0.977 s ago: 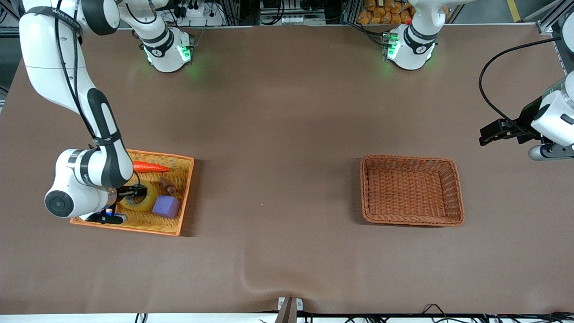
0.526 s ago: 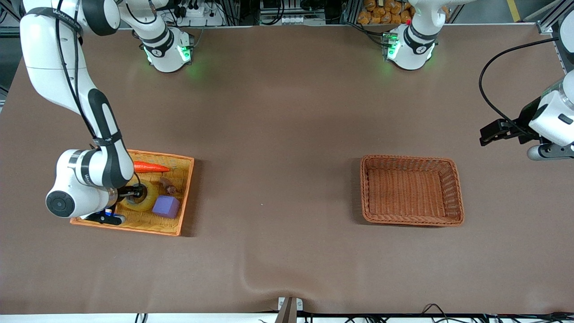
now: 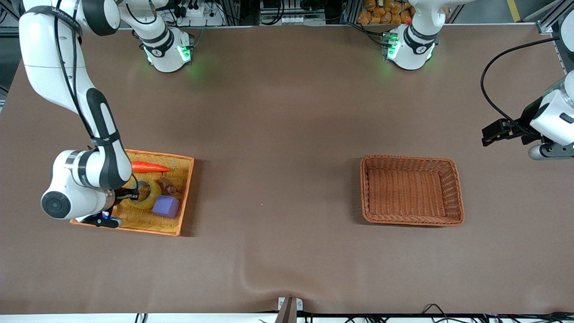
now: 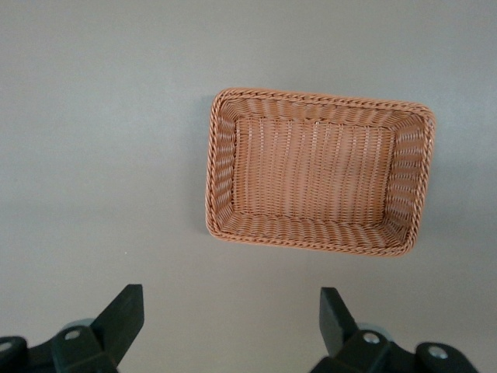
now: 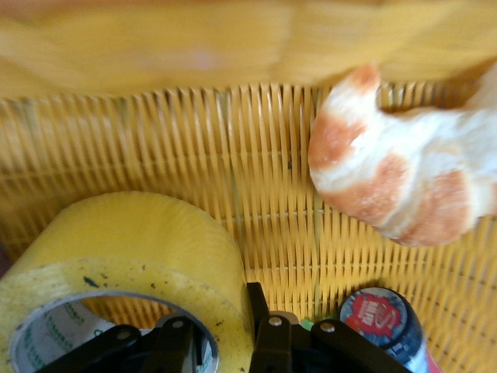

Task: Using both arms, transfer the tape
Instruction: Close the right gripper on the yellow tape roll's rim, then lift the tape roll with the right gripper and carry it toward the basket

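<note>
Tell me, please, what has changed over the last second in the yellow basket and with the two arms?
The right gripper, shut on the wall of the tape, has tipped the roll up slightly inside the yellow basket and drawn back a little toward the right arm's end of the table. The left gripper stays open, waiting high up, and the brown basket, carrot and purple block have not moved.

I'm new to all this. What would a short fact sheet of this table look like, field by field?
Tape: translucent yellow ring-shaped roll of tape, tilted in the orange woven tray
Right gripper: shut on the roll's wall, one finger inside the core
Tray neighbours: purple cube, orange carrot
Left gripper: open, waiting above the table
Brown wicker basket: empty
</note>
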Controlling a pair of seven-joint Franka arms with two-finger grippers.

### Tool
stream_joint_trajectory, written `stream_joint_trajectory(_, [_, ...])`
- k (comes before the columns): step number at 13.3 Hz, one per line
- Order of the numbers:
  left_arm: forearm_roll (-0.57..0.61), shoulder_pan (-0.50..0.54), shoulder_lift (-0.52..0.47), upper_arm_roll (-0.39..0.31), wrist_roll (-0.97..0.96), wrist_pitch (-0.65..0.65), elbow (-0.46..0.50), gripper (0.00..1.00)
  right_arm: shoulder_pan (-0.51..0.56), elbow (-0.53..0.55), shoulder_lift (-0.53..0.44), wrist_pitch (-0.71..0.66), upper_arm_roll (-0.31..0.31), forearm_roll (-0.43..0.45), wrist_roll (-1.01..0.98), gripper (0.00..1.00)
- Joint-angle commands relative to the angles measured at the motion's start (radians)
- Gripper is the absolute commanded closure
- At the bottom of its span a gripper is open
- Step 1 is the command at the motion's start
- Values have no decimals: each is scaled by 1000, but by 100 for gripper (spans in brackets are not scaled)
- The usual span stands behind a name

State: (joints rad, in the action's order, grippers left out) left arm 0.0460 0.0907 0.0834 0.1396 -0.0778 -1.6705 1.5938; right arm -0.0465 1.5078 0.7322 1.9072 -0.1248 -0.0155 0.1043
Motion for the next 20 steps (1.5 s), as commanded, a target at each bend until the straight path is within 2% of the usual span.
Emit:
stream_joint_trajectory(1, [17, 6, -8, -1, 24, -2, -5, 0, 0, -127, -20, -160, 1, 22, -15, 100])
stream_joint_trajectory(3, [17, 10, -11, -3, 26, 0, -5, 0, -7, -178, -31, -220, 5, 43, -18, 100])
stream_joint_trajectory(6, [17, 30, -13, -3, 30, 0, -9, 0, -97, -199, -86, -218, -4, 58, 18, 100])
stream_joint_trajectory(8, [12, 64, -14, -2, 68, -2, -11, 0, -136, -230, -85, -215, -3, 66, 133, 100])
stream_joint_trajectory(11, [6, 63, -14, 0, 90, -3, -11, 0, -202, -233, -85, -217, 5, 59, 248, 100])
stream_joint_trajectory(14, [8, 61, -14, 8, 90, -3, -11, 0, -347, -235, -74, -208, 16, 37, 476, 100])
stream_joint_trajectory(17, [12, 55, -20, 9, 75, -3, -12, 0, -452, -235, -71, -195, 16, -108, 561, 100])
stream_joint_trajectory(20, [15, 49, -16, 34, 70, -3, -12, 0, -478, -230, -51, -206, 16, -384, 562, 100])
